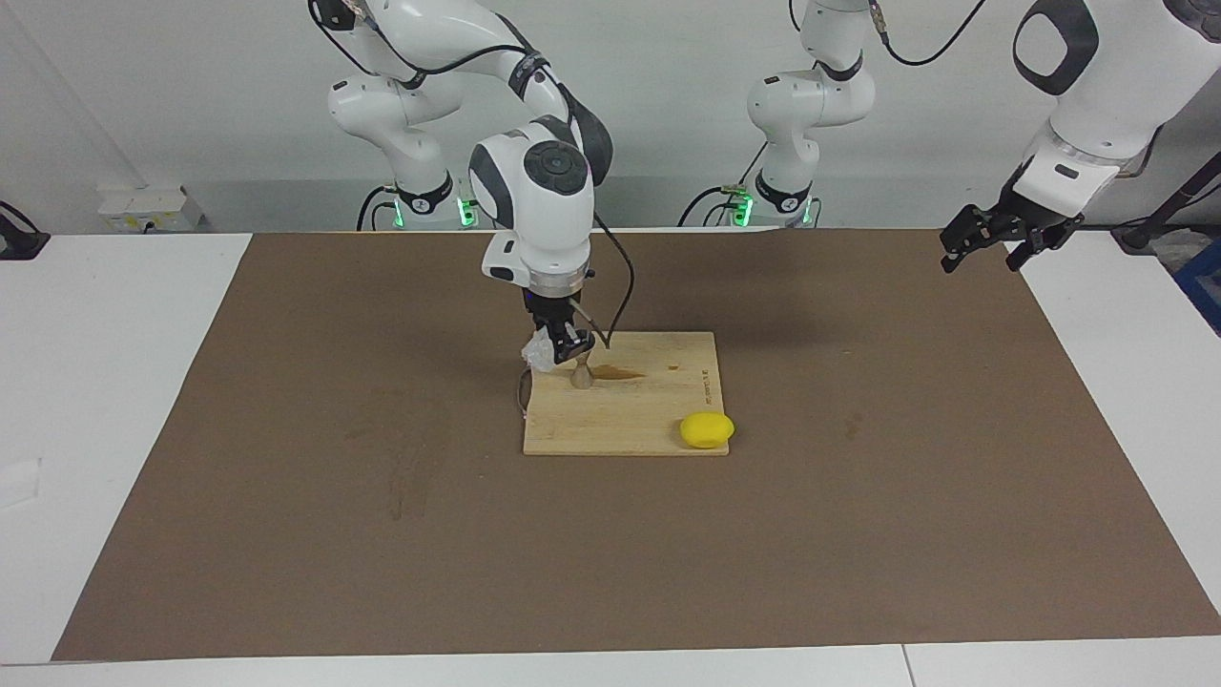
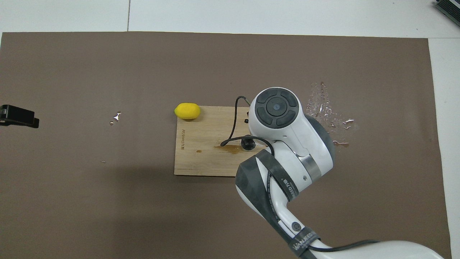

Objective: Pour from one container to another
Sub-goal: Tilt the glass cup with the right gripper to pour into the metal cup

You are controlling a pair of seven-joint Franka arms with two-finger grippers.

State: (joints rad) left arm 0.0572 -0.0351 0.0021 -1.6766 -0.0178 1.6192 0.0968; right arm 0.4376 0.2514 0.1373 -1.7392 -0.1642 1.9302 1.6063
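Right gripper (image 1: 563,345): clamped on the tilted clear cup (image 1: 537,353), over the jigger (image 1: 581,374) on the board (image 1: 658,401).
Left gripper (image 1: 987,243): fingers apart, waiting.

White table (image 1: 114,382) carries a brown mat (image 1: 858,496), wooden cutting board (image 1: 630,420) at mat centre, yellow lemon (image 1: 707,430) resting at the board corner farthest from the robots, wet patches (image 2: 327,111) on mat toward right arm's end.
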